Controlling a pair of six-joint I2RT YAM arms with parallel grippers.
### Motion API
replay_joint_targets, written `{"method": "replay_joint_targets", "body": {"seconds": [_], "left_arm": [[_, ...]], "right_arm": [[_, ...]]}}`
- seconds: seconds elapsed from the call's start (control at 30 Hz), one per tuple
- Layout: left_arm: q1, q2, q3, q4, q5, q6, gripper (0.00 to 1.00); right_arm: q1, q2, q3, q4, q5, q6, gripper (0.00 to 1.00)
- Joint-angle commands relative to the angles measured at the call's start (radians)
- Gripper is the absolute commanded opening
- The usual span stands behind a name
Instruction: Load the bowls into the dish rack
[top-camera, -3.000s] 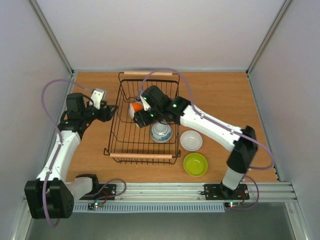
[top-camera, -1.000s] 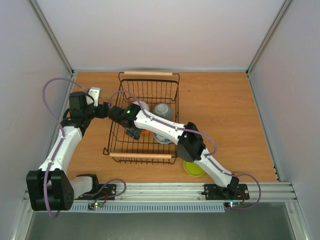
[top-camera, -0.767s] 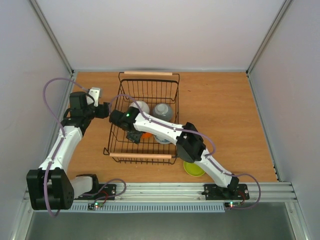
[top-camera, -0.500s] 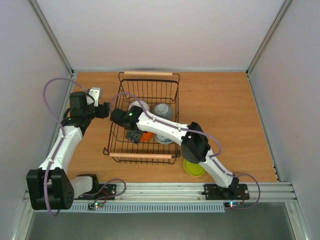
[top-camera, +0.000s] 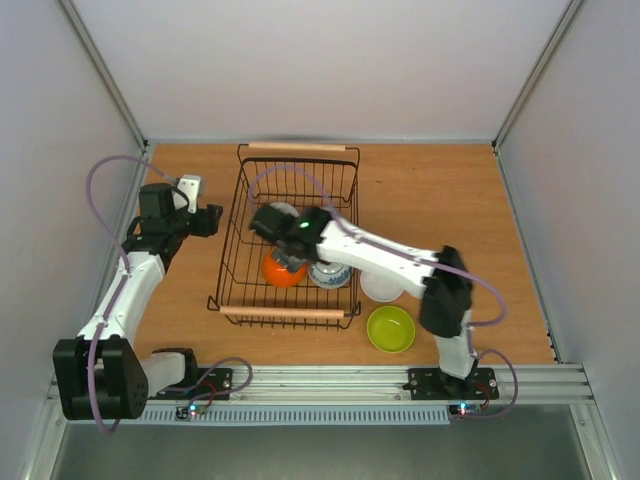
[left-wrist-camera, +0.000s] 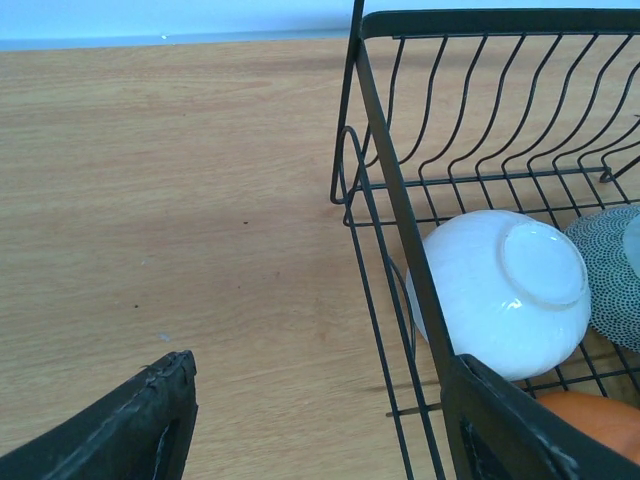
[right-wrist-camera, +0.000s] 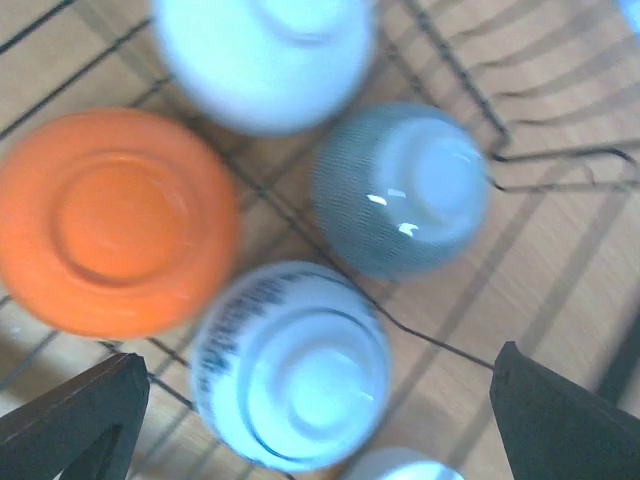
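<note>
Placing step judged complete: orange bowl (top-camera: 283, 272) upturned in dish rack (top-camera: 296, 147), right pincer (right-wrist-camera: 320, 430) open and empty above it, left pincer (left-wrist-camera: 315, 430) open at rack's nine o'clock; next, grasp lime green bowl (top-camera: 391, 328) on desk (top-camera: 450, 200) at four o'clock.

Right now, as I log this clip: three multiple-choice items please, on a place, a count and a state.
1. Where is the lime green bowl? A on the table beside the dish rack; B inside the rack; C in the left gripper.
2. Bowls inside the rack? A two; B four; C six.
3. The right gripper is: A shut on a bowl; B shut on the rack; C open, empty.
A, it sits on bare wood; B, the right wrist view shows four; C, its jaws stand wide, holding nothing.
</note>
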Motion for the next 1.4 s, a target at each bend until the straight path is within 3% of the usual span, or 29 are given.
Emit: {"method": "replay_joint_targets", "body": {"seconds": [0.0,0.17,0.33,0.43,0.6,1.13,1.2,1.33,1.37], "left_arm": [[0.003,-0.007,0.016,0.051,0.011,0.002,0.68],[0.004,-0.011,0.017,0.052,0.021,-0.001,0.68],[0.004,-0.007,0.02,0.05,0.025,-0.003,0.68],[0.004,-0.006,0.021,0.046,0.024,-0.002,0.68],[0.005,-0.008,0.021,0.045,0.024,-0.002,0.68],[0.004,-0.019,0.018,0.045,0.033,-0.002,0.68],[0.004,-0.02,0.018,0.044,0.033,-0.002,0.68],[0.004,-0.023,0.018,0.045,0.033,-0.002,0.68],[0.004,-0.024,0.018,0.045,0.033,-0.002,0.68]], "right_arm": [[-0.103,-0.297,-0.22,0.156,0.076,0.138,0.93],[-0.263,-0.597,-0.534,0.239,0.044,0.272,0.88],[-0.366,-0.725,-0.757,0.211,-0.008,0.374,0.83],[-0.396,-0.751,-0.875,0.241,-0.07,0.412,0.79],[-0.423,-0.764,-1.015,0.334,-0.187,0.445,0.6],[-0.441,-0.677,-1.149,0.435,-0.219,0.512,0.51],[-0.442,-0.675,-1.147,0.434,-0.218,0.512,0.44],[-0.442,-0.667,-1.142,0.432,-0.215,0.514,0.07],[-0.442,-0.669,-1.139,0.429,-0.209,0.515,0.02]]}}
